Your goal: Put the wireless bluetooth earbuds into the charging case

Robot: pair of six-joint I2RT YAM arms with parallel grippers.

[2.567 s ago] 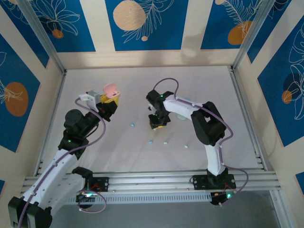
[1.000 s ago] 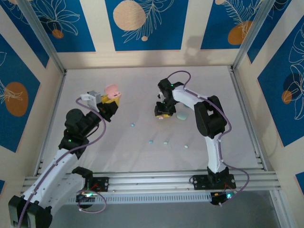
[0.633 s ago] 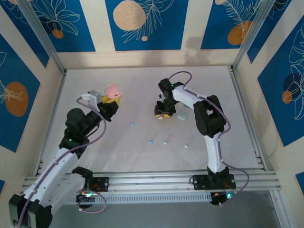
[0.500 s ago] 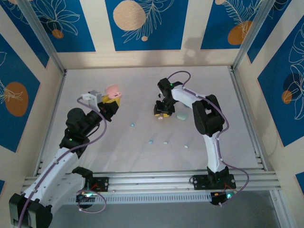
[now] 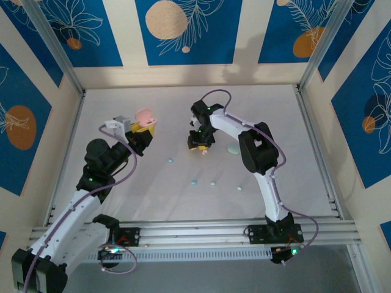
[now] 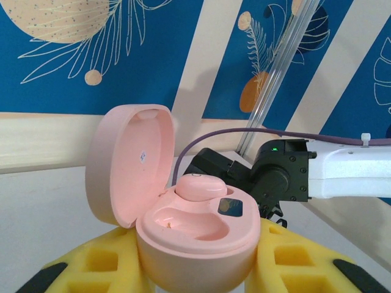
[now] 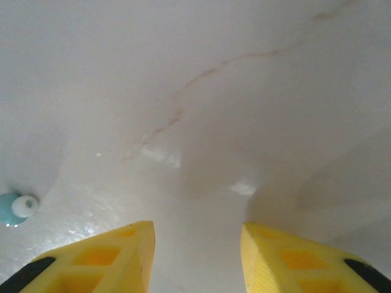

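Inside a walled cell: white tabletop, matte, faintly veined in the right wrist view. Around it, cream walls with blue panels bearing white leaf outlines and orange discs. Aluminium posts at the back corners, rails along the near edge.

Near the middle of the tabletop, scattered apart from one another: loose earbuds, five small pale specks, one of them pink, by the right claw. Further back and to the right, a pale mint oval, possibly a closed charging case, flat on the surface.

At left: left claw, yellow fingers pinching the base of the pink case. Lid swung up and back. Pink earbud in one well of the base, protruding above the rim. Behind the case, the right arm.

At centre: right claw, pointing down, close over the surface, fingers spread with bare tabletop between. Off to the left in the right wrist view, a light-blue earbud, apart from the nearer finger.

Against half a second ago: right claw further left, now well apart from the pale mint oval rather than just beside it. No change in left claw, pink case or loose earbuds.
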